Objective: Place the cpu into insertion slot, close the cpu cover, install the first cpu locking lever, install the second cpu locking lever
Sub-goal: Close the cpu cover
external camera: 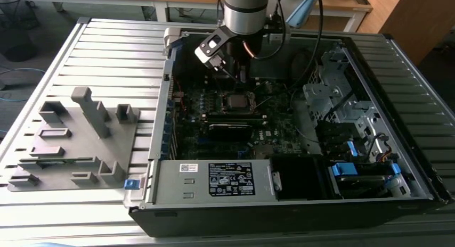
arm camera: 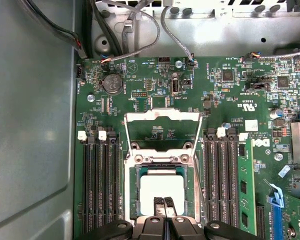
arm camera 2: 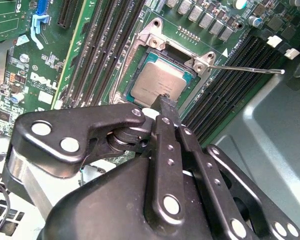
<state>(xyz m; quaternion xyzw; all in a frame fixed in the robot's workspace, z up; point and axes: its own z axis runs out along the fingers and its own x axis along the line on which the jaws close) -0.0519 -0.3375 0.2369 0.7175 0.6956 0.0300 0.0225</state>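
Note:
The cpu (arm camera: 162, 192) (arm camera 2: 157, 82), a flat silver-grey square, lies in the insertion slot (external camera: 235, 101) on the green motherboard. The cpu cover (arm camera: 162, 127), a thin silvery frame, stands swung back and open beyond the socket. One thin locking lever (arm camera 2: 250, 69) sticks out sideways from the socket, unlatched. My gripper (arm camera: 164, 202) (arm camera 2: 165, 102) (external camera: 240, 74) hangs just over the chip's top. Its two black fingertips are pressed together with nothing between them. I cannot tell whether the tips touch the chip.
The open computer case (external camera: 398, 114) lies on a slatted table. Memory slots (arm camera: 220, 175) flank the socket on both sides. A black card (external camera: 231, 124) and the power supply (external camera: 213, 178) lie nearer the front. A grey fixture (external camera: 71, 140) stands at the exterior view's left. Cables (arm camera: 125, 30) run along the case wall.

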